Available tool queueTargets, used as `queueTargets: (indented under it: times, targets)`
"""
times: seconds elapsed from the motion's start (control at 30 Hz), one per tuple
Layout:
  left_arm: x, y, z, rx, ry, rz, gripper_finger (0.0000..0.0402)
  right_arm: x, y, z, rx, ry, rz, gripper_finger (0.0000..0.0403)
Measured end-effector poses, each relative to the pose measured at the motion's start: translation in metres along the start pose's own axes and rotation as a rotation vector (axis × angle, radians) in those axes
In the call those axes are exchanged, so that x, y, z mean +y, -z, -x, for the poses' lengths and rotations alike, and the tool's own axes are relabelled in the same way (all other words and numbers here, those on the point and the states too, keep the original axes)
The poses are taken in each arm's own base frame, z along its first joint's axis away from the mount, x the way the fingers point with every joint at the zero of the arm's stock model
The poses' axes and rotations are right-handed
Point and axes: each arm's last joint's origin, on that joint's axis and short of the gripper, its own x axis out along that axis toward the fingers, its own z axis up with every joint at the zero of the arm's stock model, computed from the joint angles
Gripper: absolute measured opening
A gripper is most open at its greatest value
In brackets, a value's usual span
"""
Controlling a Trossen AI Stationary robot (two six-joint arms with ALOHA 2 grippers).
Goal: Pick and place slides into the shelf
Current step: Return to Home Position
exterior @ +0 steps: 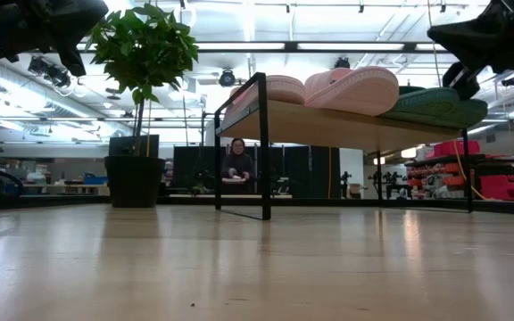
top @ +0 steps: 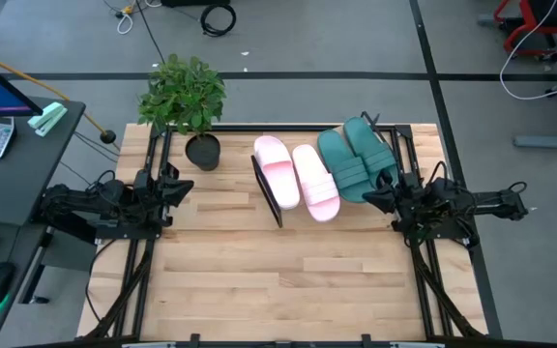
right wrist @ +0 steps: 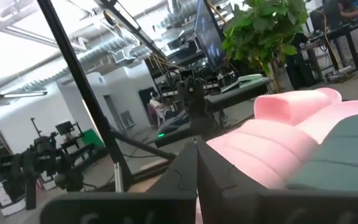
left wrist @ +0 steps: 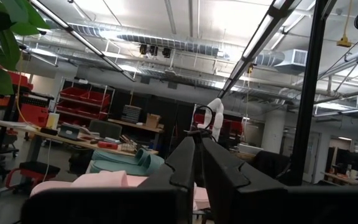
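Since all four slides sit on the shelf (exterior: pixel 328 125), placing looks finished, and the step in hand reads as homing the arms. The pink pair (top: pixel 298 179) lies side by side at the shelf's left end, with the green pair (top: pixel 356 159) touching it on the right. The left gripper (top: pixel 180 186) is at the table's (top: pixel 259 280) left side, near the plant (top: pixel 184 97) and well apart from the shelf; its fingers are pressed together and empty. The right gripper (top: pixel 373 198) hangs just beside the green pair's near end, raised above it in the low view, also pressed together with nothing held. The next move likely calls for the right arm to back off rightward, clear of the green pair and the shelf frame. Nothing is left to grasp.
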Motion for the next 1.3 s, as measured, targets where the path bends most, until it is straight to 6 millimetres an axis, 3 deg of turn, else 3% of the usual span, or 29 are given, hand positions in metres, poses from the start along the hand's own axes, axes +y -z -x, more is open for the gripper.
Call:
queueTargets:
  times: [0.3,0.57,0.93,1.3]
  targets:
    - [0.0,0.0,0.0,0.001,0.0,0.0,0.0024,-0.002,0.006,0.0,0.084,-0.003,0.072,0.0]
    - [0.0,0.0,0.0,0.0,0.0,0.0,0.0019,-0.004,0.012,0.001,0.152,0.005,0.309,0.0]
    - [0.0,0.0,0.0,0.001,0.0,-0.001,0.0036,-0.008,0.018,0.002,0.224,0.031,0.354,0.0002]
    - [0.0,0.0,0.0,0.001,0.0,0.0,0.0021,-0.008,0.018,0.002,0.224,0.027,0.354,0.0016]
